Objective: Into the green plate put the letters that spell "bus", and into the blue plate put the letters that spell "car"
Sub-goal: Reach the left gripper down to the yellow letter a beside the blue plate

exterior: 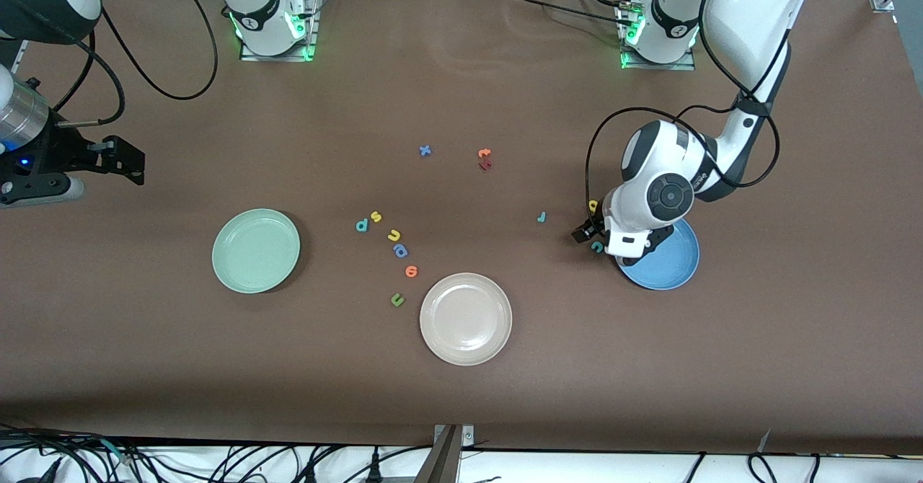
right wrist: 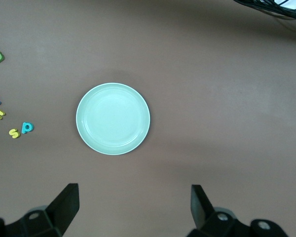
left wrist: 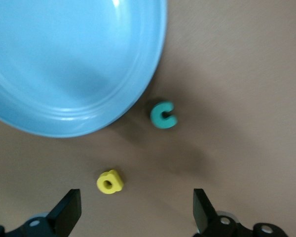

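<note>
Left end effector, fingers spread, hovers over yellow "a" beside blue plate.

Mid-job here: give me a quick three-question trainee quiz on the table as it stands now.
1. True or false: the blue plate already holds a letter.
2. Which letters lie on the table under the open left gripper? A) teal c and yellow a B) two orange letters
3. Fill in: the right gripper waits open, its wrist camera looking down on the ___ plate.

Key: 1 false; 2 A; 3 green.
</note>
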Controlling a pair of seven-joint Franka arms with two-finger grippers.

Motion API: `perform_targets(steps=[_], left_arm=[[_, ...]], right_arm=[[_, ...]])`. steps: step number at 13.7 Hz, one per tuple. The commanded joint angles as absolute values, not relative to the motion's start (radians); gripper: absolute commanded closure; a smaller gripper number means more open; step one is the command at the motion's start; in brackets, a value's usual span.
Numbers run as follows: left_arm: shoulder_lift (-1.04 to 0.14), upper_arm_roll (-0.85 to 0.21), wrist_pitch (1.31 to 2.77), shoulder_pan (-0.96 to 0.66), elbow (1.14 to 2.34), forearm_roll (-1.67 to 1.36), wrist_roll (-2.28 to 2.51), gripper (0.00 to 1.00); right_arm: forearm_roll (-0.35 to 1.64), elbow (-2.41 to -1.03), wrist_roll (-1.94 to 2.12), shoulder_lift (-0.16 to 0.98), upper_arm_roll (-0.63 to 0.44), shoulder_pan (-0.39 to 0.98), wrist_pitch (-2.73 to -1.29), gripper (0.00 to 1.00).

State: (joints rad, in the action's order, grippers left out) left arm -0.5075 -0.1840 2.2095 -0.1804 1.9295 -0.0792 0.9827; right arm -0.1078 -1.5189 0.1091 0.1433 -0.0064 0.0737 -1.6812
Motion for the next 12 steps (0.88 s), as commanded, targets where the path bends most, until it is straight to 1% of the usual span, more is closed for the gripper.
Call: perform_targets(steps=[1,2,3,4,5,6,7,8,10,12], left_arm=[[-0.451,-0.187,2.247,-0.181,2.038,-0.087,0.996,0.07],[-0.451,-0.187,2.272,-0.181,2.063,-0.086,0.996,0.07],[-0.454,-0.186,2.307,-0.181,2.080,-0.086,0.996,0.11],[-0.457,-0.186,2.341,-0.181,2.097,-0.086,0.996,0.18],[-0.459,-0.187,2.350,-0.181,2.098,-0.086,0.996,0.31],[-0.457,-0.187,2.350,-0.181,2.098,-0.086,0.997,0.41],[-0.457,-0.187,2.350,-0.181,2.098,-0.086,0.997,0.48],[-0.460,-0.187,2.350,-0.181,2.100,-0.086,0.997,0.52],[-0.469,-0.187,2.353,-0.181,2.106,-0.086,0.997,0.52],[-0.474,-0.187,2.356,-0.181,2.105,-0.087,1.002,0.51]], right_arm=[[-0.124,-1.509,0.109,0.163,-0.002,0.084,-1.687,0.00],[-0.123,-1.512,0.104,0.169,0.000,0.084,-1.692,0.00],[-0.121,-1.517,0.103,0.181,0.002,0.084,-1.715,0.00],[-0.123,-1.546,0.115,0.187,0.002,0.087,-1.754,0.00],[-0.123,-1.589,0.118,0.198,0.002,0.092,-1.799,0.00],[-0.126,-1.629,0.123,0.199,0.002,0.094,-1.831,0.00],[-0.123,-1.658,0.121,0.196,0.003,0.095,-1.853,0.00],[-0.118,-1.675,0.101,0.196,0.018,0.095,-1.876,0.00],[-0.063,-1.704,0.002,0.204,0.055,0.095,-1.928,0.00],[-0.066,-1.755,-0.176,0.210,0.101,0.109,-1.977,0.00]])
